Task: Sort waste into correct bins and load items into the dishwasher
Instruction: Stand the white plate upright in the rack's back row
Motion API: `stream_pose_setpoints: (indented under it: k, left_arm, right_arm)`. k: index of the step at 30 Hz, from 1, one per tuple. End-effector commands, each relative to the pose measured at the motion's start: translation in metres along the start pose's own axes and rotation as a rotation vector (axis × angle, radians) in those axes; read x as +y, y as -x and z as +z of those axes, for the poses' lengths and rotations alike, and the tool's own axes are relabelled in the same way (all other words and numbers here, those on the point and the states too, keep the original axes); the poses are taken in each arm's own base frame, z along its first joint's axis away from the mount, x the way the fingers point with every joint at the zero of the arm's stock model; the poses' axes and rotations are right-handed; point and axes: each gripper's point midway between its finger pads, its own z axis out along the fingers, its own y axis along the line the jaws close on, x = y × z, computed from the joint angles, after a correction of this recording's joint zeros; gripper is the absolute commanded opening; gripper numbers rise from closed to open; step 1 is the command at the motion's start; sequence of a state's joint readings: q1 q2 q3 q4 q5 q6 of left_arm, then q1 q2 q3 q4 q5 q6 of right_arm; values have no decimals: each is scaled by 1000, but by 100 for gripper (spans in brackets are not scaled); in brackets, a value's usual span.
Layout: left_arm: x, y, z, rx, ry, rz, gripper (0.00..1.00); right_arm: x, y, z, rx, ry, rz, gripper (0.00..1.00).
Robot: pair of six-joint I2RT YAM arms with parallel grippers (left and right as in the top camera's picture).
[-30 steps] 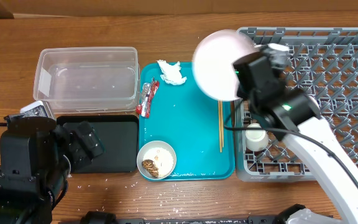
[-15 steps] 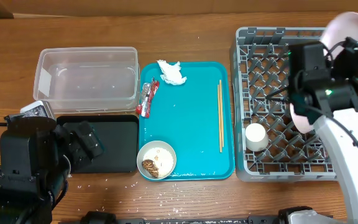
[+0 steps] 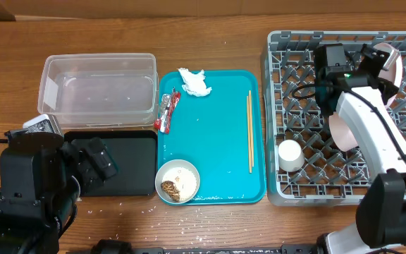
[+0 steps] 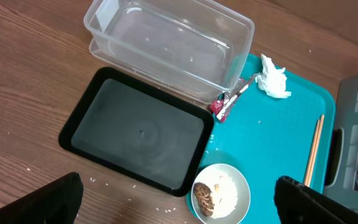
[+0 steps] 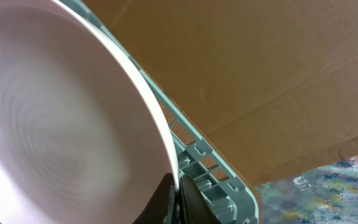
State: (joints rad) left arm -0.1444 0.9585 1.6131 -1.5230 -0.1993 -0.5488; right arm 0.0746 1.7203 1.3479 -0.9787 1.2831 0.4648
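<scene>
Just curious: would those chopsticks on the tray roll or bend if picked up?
The chopsticks look thin and lie flat on the tray, so probably hard to pinch. They'd likely roll apart if nudged. Straight and wooden-looking, so probably stiff and light.

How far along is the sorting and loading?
Done: white cup and a pink dish sit in the grey rack. In hand: the right tool pinches the pink plate on edge at the rack. Left: tissue, red wrapper, chopsticks and crumb bowl sit on the teal tray; clear tub and black tray are empty.
</scene>
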Motion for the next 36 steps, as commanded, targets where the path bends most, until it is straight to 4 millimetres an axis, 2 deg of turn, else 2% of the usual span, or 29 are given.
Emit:
stream_pose_setpoints:
  k: [1,3,4,5,6,7,11,14,17,20,22,24,27,30,36]
  left_arm:
    - [0,4,-3,-18,4,-10,100]
    - [0,4,-3,-18,4,-10,100]
    - [0,4,-3,-18,4,-10,100]
    - [0,4,-3,-18,4,-10,100]
    - [0,4,-3,-18,4,-10,100]
    - [0,4,-3,-18,4,-10,100]
    - [0,4,-3,-18,4,-10,100]
    - [0,4,-3,-18,4,-10,100]
    - [0,4,-3,-18,4,-10,100]
    - [0,4,-3,-18,4,-10,100]
    - [0,4,-3,-18,4,-10,100]
    - [0,4,-3,-18,4,-10,100]
    - [0,4,-3,-18,4,-10,100]
    - [0,4,-3,-18,4,-10,100]
    - [0,4,-3,-18,4,-10,100]
  right_arm:
    - [2,2,-2,-18,-15,-15,4]
    - [1,4,-7,-33,-17,-20,4]
    - [1,5,-10,-44,-18,-25,13]
    - [2,6,-15,-55,-13,-31,32]
    - [3,7,-21,-68,-4,-37,45]
    - [5,8,-25,-76,4,-40,54]
    - [16,11,-56,-130,77,-58,63]
    - [28,6,-84,-153,174,-102,68]
    - [46,-2,-120,-143,349,-124,68]
    - [72,-20,-175,-67,640,-172,68]
    - [88,-43,-215,14,850,-228,66]
    - [103,-75,-258,134,1070,-310,58]
    - [116,-113,-299,287,1274,-406,50]
    - [128,-136,-310,354,1324,-457,47]
    - [165,-162,-288,405,1229,-510,47]
